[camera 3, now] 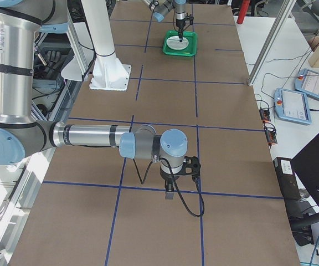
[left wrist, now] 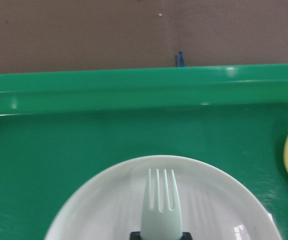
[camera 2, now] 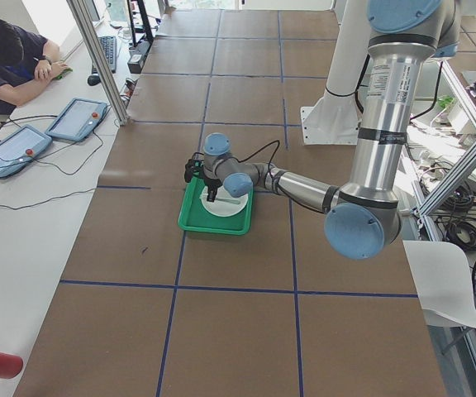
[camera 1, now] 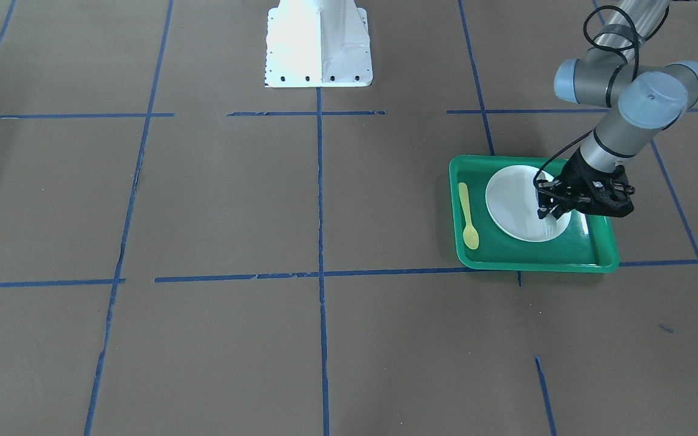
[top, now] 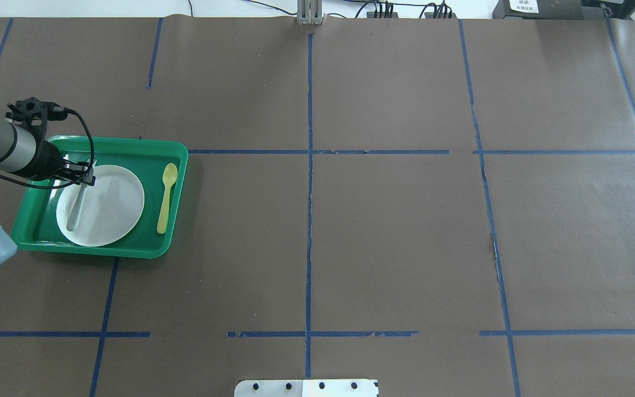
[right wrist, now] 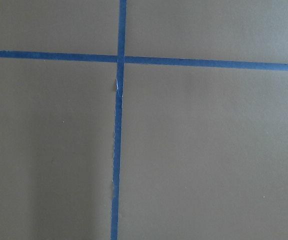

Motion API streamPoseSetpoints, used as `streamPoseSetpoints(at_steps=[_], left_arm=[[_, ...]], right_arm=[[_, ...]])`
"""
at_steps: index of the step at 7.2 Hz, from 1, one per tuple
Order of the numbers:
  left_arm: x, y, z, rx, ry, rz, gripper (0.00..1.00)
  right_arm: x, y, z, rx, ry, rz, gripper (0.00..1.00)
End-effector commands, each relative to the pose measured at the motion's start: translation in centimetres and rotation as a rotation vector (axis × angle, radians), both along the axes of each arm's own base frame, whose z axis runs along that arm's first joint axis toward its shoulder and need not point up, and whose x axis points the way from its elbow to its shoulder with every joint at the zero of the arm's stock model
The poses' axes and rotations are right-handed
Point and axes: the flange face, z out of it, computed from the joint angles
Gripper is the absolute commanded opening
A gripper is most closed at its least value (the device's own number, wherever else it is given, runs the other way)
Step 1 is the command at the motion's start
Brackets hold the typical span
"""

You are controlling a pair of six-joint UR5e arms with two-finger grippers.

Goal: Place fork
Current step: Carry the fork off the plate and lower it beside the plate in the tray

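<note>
The fork (left wrist: 160, 200) is pale white-grey. Its tines stick out past the fingertips of my left gripper (top: 87, 175), over the white plate (top: 113, 204). The plate lies in the green tray (top: 177, 151). The left gripper (camera 1: 548, 209) is shut on the fork's handle, low over the plate's edge on the arm's side. I cannot tell whether the fork touches the plate. My right gripper (camera 3: 169, 195) shows only in the exterior right view, over bare table far from the tray. I cannot tell whether it is open or shut.
A yellow spoon (top: 166, 197) lies in the tray beside the plate, on the side away from my left arm. The tray's raised rim (left wrist: 144, 82) surrounds the plate. The robot's white base (camera 1: 319, 45) stands at the middle of the table's back edge. Brown paper with blue tape lines covers the table.
</note>
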Motion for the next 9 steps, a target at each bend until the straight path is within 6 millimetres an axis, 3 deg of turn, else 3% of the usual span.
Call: streamPoseSetpoints(at_steps=[1,2,3,9], left_arm=[[-3.7,-0.2,4.6,-0.047,-0.035,-0.056,0.0],[-4.6,0.9,6.4,-0.035,-0.023,-0.058,0.0],[-4.6,1.1,6.7,-0.034,-0.016,-0.063,0.0],[-4.0,1.1,5.7,-0.021,-0.003,-0.052,0.0]], right_arm=[[0.0,0.0,0.0,-0.001,0.0,0.001,1.0],[0.0,0.0,0.0,-0.001,0.0,0.001,1.0],[0.0,0.0,0.0,-0.001,0.0,0.001,1.0],[0.0,0.0,0.0,-0.001,0.0,0.001,1.0]])
